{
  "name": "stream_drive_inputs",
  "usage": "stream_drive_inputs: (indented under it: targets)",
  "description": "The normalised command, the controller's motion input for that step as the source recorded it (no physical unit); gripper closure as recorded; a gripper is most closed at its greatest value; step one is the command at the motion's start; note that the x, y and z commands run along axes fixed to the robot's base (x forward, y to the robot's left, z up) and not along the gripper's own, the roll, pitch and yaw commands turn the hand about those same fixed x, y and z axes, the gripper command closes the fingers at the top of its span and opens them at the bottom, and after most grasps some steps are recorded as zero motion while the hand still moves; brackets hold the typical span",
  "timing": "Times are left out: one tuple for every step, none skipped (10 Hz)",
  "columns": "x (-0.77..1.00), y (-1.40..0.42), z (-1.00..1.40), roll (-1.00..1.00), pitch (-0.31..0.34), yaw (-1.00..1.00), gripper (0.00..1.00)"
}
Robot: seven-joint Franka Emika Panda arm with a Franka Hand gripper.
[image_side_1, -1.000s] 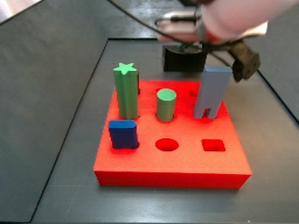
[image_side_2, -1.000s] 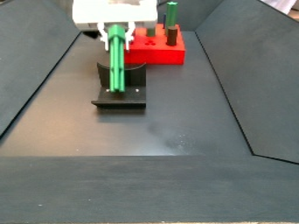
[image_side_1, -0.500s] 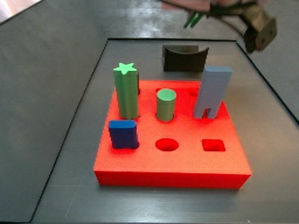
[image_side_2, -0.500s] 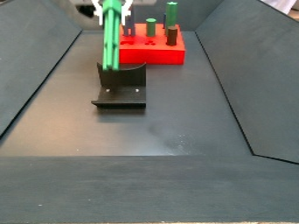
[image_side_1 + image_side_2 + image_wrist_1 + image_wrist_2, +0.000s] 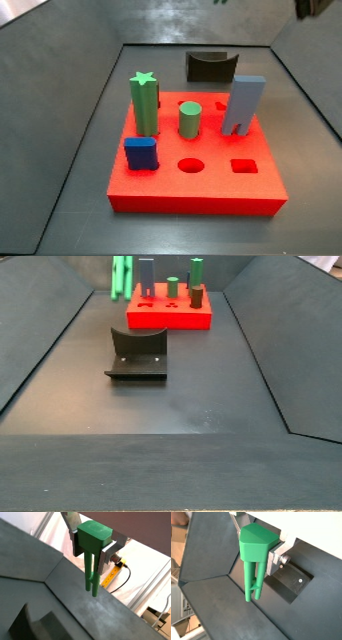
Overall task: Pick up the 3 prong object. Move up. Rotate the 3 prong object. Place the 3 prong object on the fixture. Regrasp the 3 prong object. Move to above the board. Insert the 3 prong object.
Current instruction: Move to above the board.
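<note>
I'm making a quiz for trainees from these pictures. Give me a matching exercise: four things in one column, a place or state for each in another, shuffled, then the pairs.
Things:
1. 3 prong object
2. fixture
3. star-topped green post
4. gripper

Places or states:
A. stands upright on the red board
B. bare on the floor, nothing on it
C. hangs lifted, clamped at its upper end
D. raised almost out of both side views, jaws shut on a piece

Pairs: 1-C, 2-B, 3-A, 4-D

Even, soft lighting throughout, faint glare on the dark matte floor (image 5: 174, 406) below the gripper (image 5: 93, 542), bright washed-out background behind it in a wrist view, side views low-resolution
</note>
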Motion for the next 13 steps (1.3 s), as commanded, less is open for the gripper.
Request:
stream_drive_inputs:
  targets:
    - [0.0, -0.01, 0.59, -0.05, 0.107, 0.08, 1.0]
    - [0.01, -0.02, 0.35, -0.04, 0.107, 0.09, 1.0]
    - [-0.72, -1.0, 0.41, -1.0, 0.02, -0.07, 1.0]
    - [-0.73, -1.0, 0.37, -1.0, 0.011, -0.07, 1.0]
    - [-0.77, -1.0, 0.39, -1.0, -0.006, -0.07, 1.0]
    - [-0.8, -1.0, 0.37, -1.0, -0.007, -0.07, 1.0]
    - [-0.81, -1.0, 0.38, -1.0, -0.005, -0.07, 1.0]
    - [-0.82, -1.0, 0.38, -1.0, -0.001, -0.07, 1.0]
    - [-0.75, -0.88, 0.34, -1.0, 0.003, -0.07, 1.0]
    - [-0.53, -0.56, 0.22, -1.0, 0.001, -0.07, 1.0]
    - [-0.25, -0.2, 0.07, -1.0, 0.007, -0.07, 1.0]
    - [-0.16, -0.13, 0.04, -1.0, 0.013, -0.07, 1.0]
    - [-0.09, -0.05, 0.03, -1.0, 0.003, -0.06, 1.0]
